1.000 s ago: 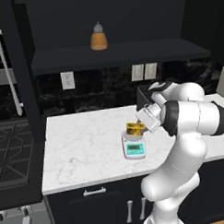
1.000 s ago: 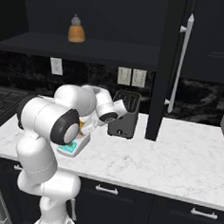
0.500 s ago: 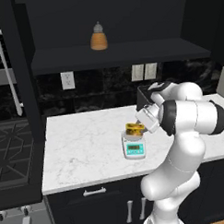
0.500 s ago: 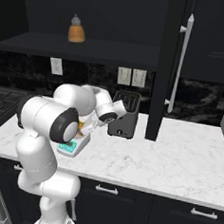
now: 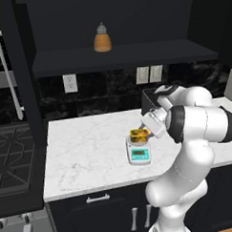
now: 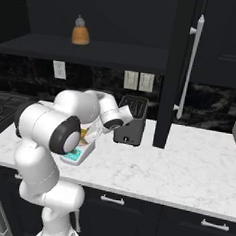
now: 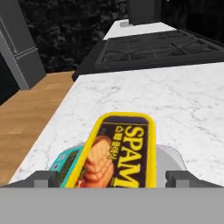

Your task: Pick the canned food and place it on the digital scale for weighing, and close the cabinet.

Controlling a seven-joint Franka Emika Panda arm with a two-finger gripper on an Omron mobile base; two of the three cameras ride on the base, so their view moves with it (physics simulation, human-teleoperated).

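On the marble counter [image 5: 86, 152] I have opened the gripper [image 7: 111, 180] and let go of the canned food [image 7: 118, 151], seating it squarely on the digital scale [image 5: 139, 154] so it weighs true.

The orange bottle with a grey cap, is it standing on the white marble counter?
No, the orange bottle stands on the dark shelf above the counter.

Canned food [image 5: 139, 135]: sits on the digital scale [image 5: 139, 154], in front of my gripper [image 7: 112, 178].
Scale: on the surface [image 5: 86, 152].
Toaster [image 6: 130, 120]: behind, to its right.
Bottle [image 5: 102, 38]: up on the shelf [image 5: 134, 54].
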